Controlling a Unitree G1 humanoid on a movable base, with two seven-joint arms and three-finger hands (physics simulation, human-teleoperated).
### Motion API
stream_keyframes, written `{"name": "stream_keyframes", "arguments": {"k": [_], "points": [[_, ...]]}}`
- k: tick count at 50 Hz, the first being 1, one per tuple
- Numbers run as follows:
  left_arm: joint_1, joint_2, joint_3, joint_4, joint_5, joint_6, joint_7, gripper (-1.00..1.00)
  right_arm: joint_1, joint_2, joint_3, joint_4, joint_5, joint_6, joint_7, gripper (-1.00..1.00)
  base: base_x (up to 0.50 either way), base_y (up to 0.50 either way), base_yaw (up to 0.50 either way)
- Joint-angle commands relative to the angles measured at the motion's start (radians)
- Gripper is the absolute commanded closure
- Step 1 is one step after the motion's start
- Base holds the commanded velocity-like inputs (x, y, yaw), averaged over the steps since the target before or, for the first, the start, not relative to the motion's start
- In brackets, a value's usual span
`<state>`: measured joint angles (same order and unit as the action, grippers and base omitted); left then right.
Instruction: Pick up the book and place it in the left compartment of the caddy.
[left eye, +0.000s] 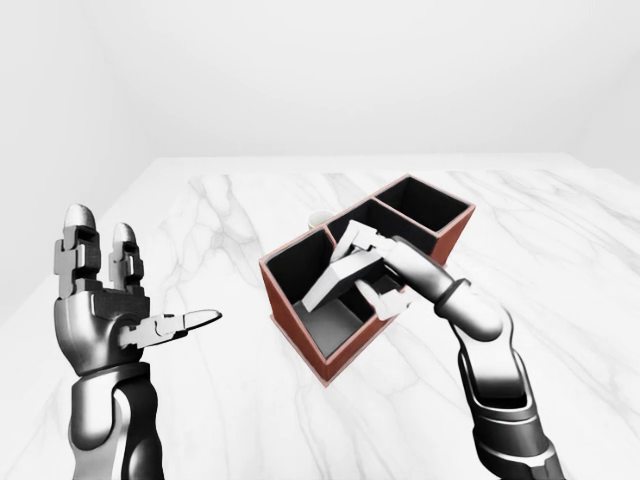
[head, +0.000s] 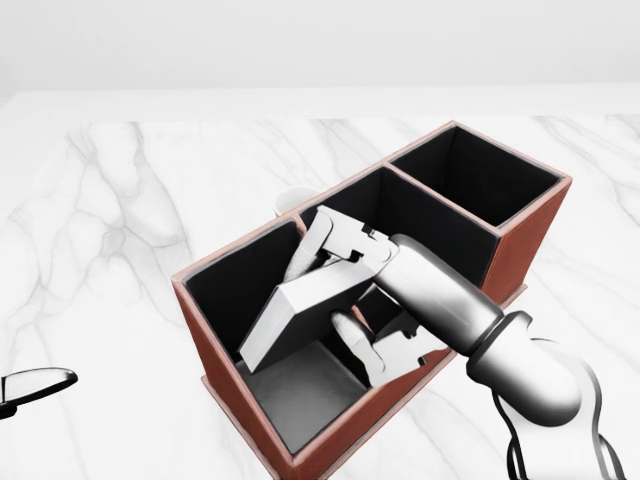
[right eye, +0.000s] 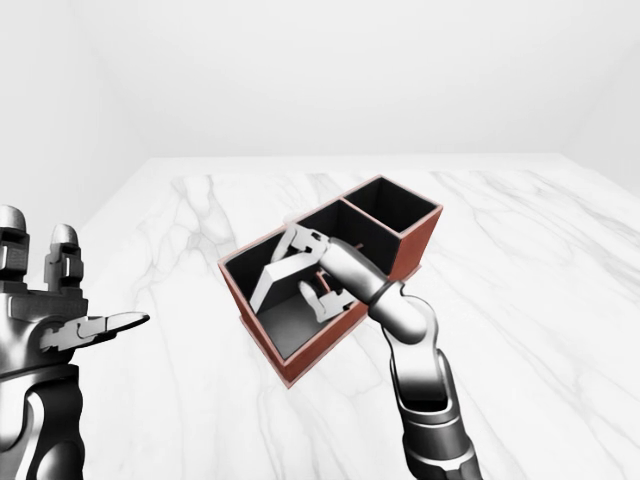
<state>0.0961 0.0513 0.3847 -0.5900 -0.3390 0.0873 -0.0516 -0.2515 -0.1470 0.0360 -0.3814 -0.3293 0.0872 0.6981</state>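
The left hand (left eye: 105, 300) is up at the left side of the left-eye view. It is spread wide, with two fingers (left eye: 78, 245) pointing straight up to 12 o'clock and the thumb sticking out to 3 o'clock. It holds nothing and is well apart from the box. In the head view only a thin dark tip of it shows, at the bottom left edge.

The table (head: 110, 220) is white marble with grey lines.

The caddy (head: 215, 385) is a long red-brown box with black insides. It sits on the table at a slant, running from 7 o'clock up to 1 o'clock in the head view. It has three parts, and the left compartment (head: 300, 395) is the one lowest in that view.

The book (head: 300, 305) is grey. It is tilted, with its low end down inside the left compartment, pointing to 7 o'clock, and its high end up above the wall, toward 1 o'clock.

A small white round thing (head: 293, 201) peeks out just behind the caddy's wall, at 12 o'clock from the book. I cannot tell what it is.

The right hand (head: 350, 290) pinches the book. Fingers (head: 325, 240) are on its top end and the thumb (head: 355, 345) is under it. The right arm comes in from the bottom right corner.
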Motion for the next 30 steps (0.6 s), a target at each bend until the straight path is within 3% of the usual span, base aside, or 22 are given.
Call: {"name": "stream_keyframes", "arguments": {"k": [1,15,30], "points": [[0.002,-0.001,-0.001,0.0,0.002,0.0,-0.002,-1.0,0.005,0.018,0.006,-0.011,0.011,0.0,0.0,1.0,0.0,0.0,0.0],[-0.001,-0.001,-0.001,0.002,0.002,0.0,-0.001,-1.0,0.017,0.016,0.034,0.046,-0.106,0.0,0.0,1.0,0.0,0.0,0.0],[-0.003,0.002,0.001,0.006,-0.002,0.0,0.001,-1.0,0.012,0.05,0.029,0.034,-0.132,0.0,0.0,1.0,0.0,0.0,0.0]]}}
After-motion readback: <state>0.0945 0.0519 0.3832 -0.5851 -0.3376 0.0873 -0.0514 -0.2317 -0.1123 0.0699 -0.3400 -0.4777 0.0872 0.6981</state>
